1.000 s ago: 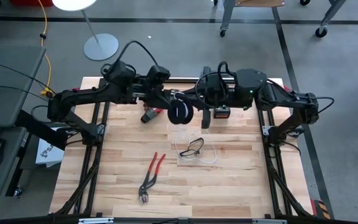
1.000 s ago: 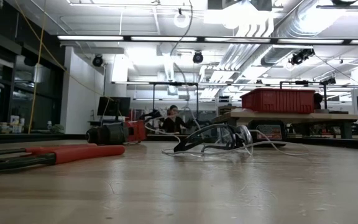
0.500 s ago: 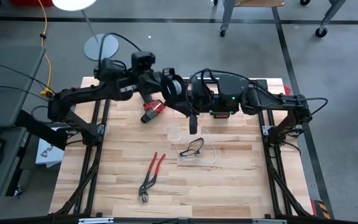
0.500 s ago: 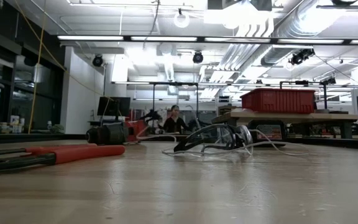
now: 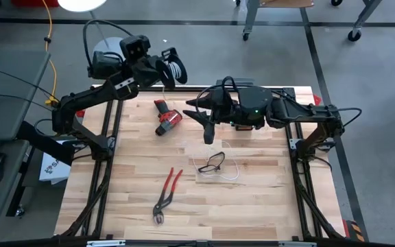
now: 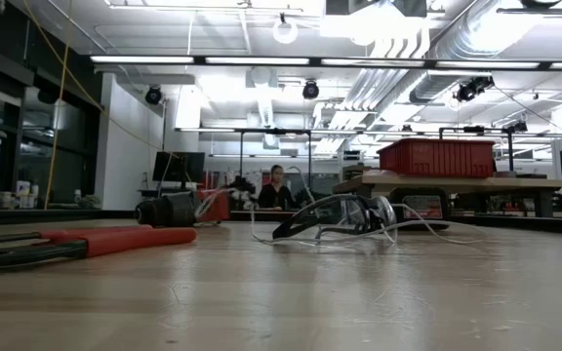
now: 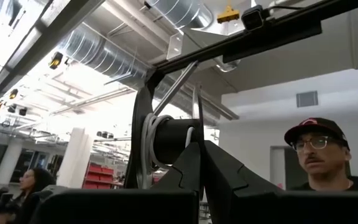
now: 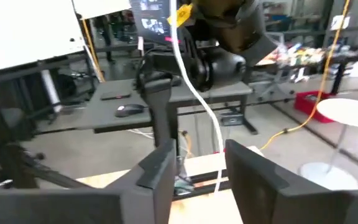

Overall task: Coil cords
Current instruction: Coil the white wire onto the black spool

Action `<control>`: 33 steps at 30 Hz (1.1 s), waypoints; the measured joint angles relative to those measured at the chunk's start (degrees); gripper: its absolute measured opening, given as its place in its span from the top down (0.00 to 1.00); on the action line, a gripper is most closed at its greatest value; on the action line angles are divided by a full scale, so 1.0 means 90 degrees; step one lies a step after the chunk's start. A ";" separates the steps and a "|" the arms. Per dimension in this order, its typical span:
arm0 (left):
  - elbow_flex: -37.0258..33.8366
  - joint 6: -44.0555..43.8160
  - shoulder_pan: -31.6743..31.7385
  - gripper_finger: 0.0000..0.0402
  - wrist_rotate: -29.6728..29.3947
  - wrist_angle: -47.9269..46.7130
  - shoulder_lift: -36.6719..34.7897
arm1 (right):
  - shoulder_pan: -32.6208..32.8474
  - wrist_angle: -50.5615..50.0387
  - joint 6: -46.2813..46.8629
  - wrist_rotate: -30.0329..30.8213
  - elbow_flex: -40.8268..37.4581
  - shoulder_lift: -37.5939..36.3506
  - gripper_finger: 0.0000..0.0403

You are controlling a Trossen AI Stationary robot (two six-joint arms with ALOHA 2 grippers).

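High view: the small black round spool (image 5: 175, 68) is held up in the air by the left gripper (image 5: 164, 71), above the table's far-left edge. In the left wrist view the spool (image 7: 166, 140) shows a few white turns wound on its hub, and the gripper's two dark fingers (image 7: 194, 168) are closed on its rim.

The thin white string-like cord (image 5: 219, 152) trails away from there — part of it lies in loose loops on the light wooden slatted table (image 5: 266, 192), draped around a pair of clear safety glasses with a dark frame (image 5: 212, 162) near the table's middle. In the low view the same cord (image 6: 427, 225) runs over and past the glasses (image 6: 335, 216). In the right wrist view a stretch of the white cord (image 8: 199, 99) hangs between the right gripper's two fingers (image 8: 160, 165), which stand apart with a clear gap and do not pinch it.

The right gripper (image 5: 206, 130) hovers over the table's far half, just beyond the glasses, pointing toward the left arm.

Near the far-left part of the table lies a red and black power tool (image 5: 164, 119). Toward the near side, left of the glasses, lie red-handled pliers (image 5: 166, 194). In the low view a person (image 6: 277, 187) sits in the room behind; another person's capped head (image 7: 319, 152) shows in the left wrist view.
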 joint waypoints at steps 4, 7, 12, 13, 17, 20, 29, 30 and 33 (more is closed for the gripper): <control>0.0023 0.0005 -0.0002 1.00 0.0004 -0.0011 0.0000 | -0.0004 0.0026 -0.0087 0.0330 0.0000 0.0027 0.62; 0.0023 0.0017 -0.0007 1.00 -0.0014 -0.0015 0.0000 | -0.0036 0.0088 -0.0192 0.0497 0.0000 0.0098 0.61; 0.0023 0.0165 -0.0029 1.00 -0.0058 -0.0179 0.0002 | -0.0036 0.0204 -0.0346 0.0481 -0.0001 0.0292 0.61; 0.0020 0.0161 -0.0029 1.00 -0.0057 -0.0191 0.0002 | -0.0038 0.0236 -0.0340 0.0446 -0.0002 0.0333 0.61; 0.0020 0.0133 -0.0051 1.00 -0.0062 -0.0310 0.0002 | -0.0043 0.0389 -0.0294 0.0271 -0.0005 0.0388 0.61; 0.0020 0.0129 -0.0051 1.00 -0.0067 -0.0330 0.0005 | -0.0043 0.0456 -0.0300 0.0235 -0.0005 0.0406 0.61; 0.0020 0.0183 -0.0199 1.00 -0.0139 -0.0325 0.0002 | -0.0128 0.0640 -0.0297 0.0116 -0.0005 0.0529 0.61; 0.0020 0.0192 -0.0210 1.00 -0.0137 -0.0325 0.0002 | -0.0130 0.0660 -0.0300 0.0048 -0.0005 0.0541 0.61; 0.0020 0.0233 -0.0228 1.00 -0.0141 -0.0329 0.0002 | -0.0133 0.0714 -0.0300 -0.0115 -0.0002 0.0543 0.61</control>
